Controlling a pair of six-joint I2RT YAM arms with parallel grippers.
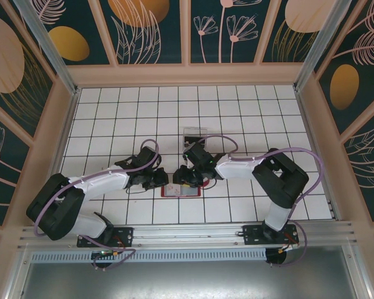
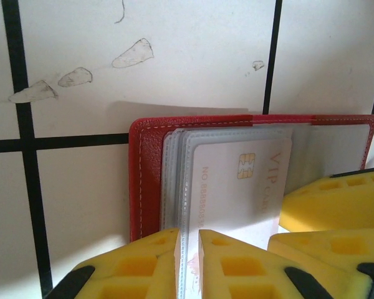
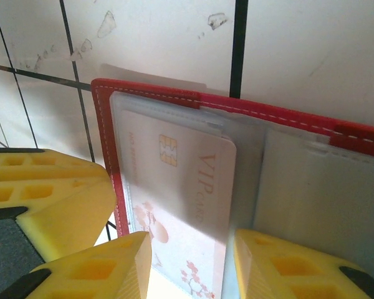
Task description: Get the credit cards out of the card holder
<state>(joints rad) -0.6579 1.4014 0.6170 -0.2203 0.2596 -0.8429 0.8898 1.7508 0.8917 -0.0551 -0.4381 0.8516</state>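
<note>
— Red card holder (image 1: 181, 191): where is it?
— Lying open, flat on the white tiled counter (image 1: 237, 106), mid-width, toward the arms' bases. Both arms reach in over it. Clear tray (image 1: 195, 132) sits further back, apart from it.
— Left hand (image 2: 188, 238)?
— Almost closed. Its fingers stand slightly apart around the clear sleeve (image 2: 182, 205) edges inside the left cover.
— Right hand (image 3: 190, 242)?
— Jaws partway apart. Yellow fingers (image 3: 268, 261) stand either side of one end of the card (image 3: 174, 180). Can't tell whether the pads touch it.
— Card details?
— Pale, gold chip, "VIP CARD" lettering, floral print at the end by the fingers. It lies in the holder's left half among the clear sleeves. Can't tell whether it's inside one or on top.
— Hands relative to each other?
— Close, side by side at the same edge of the holder.
</note>
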